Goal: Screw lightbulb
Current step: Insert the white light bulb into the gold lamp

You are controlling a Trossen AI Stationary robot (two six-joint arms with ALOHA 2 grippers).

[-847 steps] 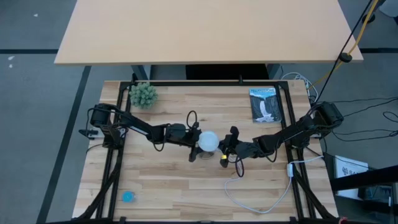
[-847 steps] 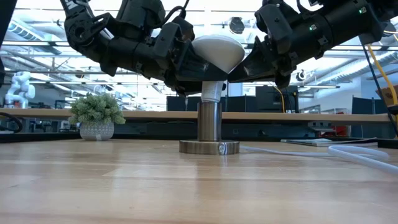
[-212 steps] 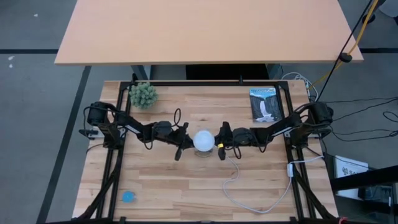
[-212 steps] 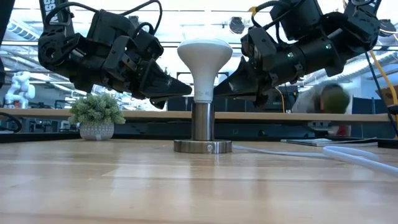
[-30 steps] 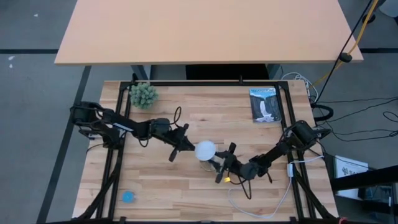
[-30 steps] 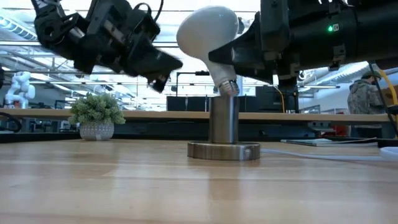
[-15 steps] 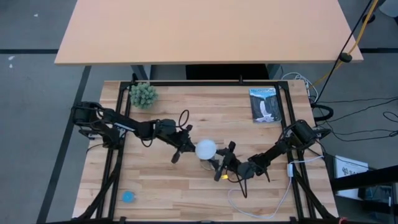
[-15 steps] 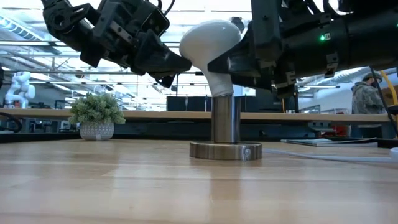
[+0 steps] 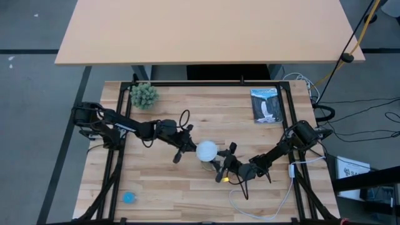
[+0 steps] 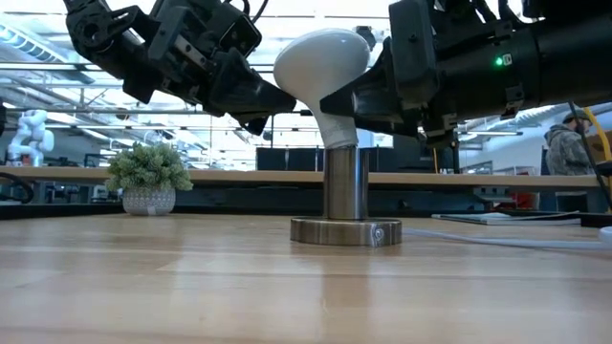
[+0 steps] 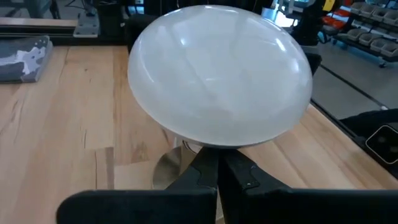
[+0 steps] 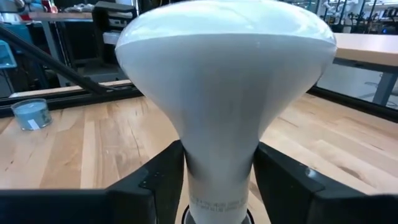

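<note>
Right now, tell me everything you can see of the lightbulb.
The lightbulb is white and frosted, a broad rounded dome narrowing to a slim neck. It stands tilted, dome leaning to the low view's left, its base entering the metal socket post near the table's middle. The right pincer has a finger on each side of its neck and appears shut on it. The left pincer is shut, its tip under the dome's edge; contact is unclear.

Two dark, jointed arms with looping black cables and one green indicator light.
</note>
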